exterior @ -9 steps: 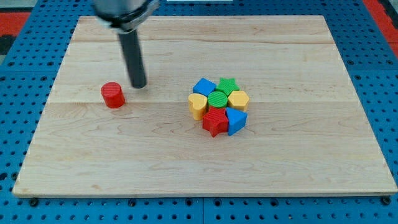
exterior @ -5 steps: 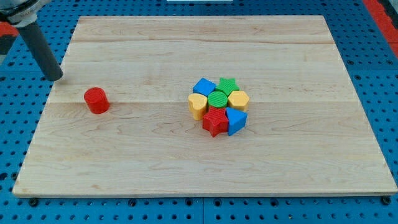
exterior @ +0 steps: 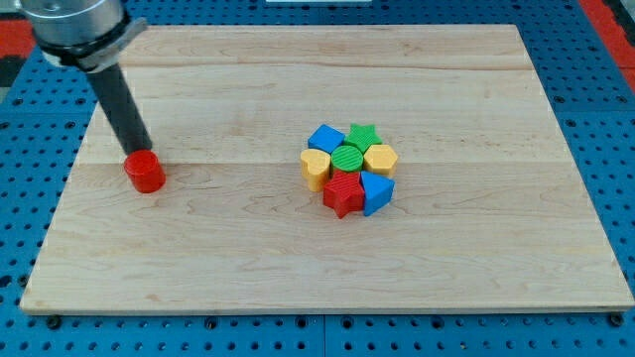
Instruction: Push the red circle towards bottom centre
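Observation:
The red circle [exterior: 145, 172] sits on the wooden board [exterior: 327, 258] at the view's left, about mid-height. My tip [exterior: 138, 149] is at the circle's upper edge, touching or nearly touching it, with the dark rod leaning up and to the view's left.
A tight cluster stands right of the board's centre: blue block [exterior: 325, 138], green star [exterior: 363, 134], green circle [exterior: 347, 158], yellow heart [exterior: 316, 169], yellow block [exterior: 380, 159], red star [exterior: 344, 192], blue block [exterior: 377, 193]. The board's left edge is close to the red circle.
The red circle has slid left and slightly down. My tip swung from the circle's right to the far left, then came back right onto its upper edge.

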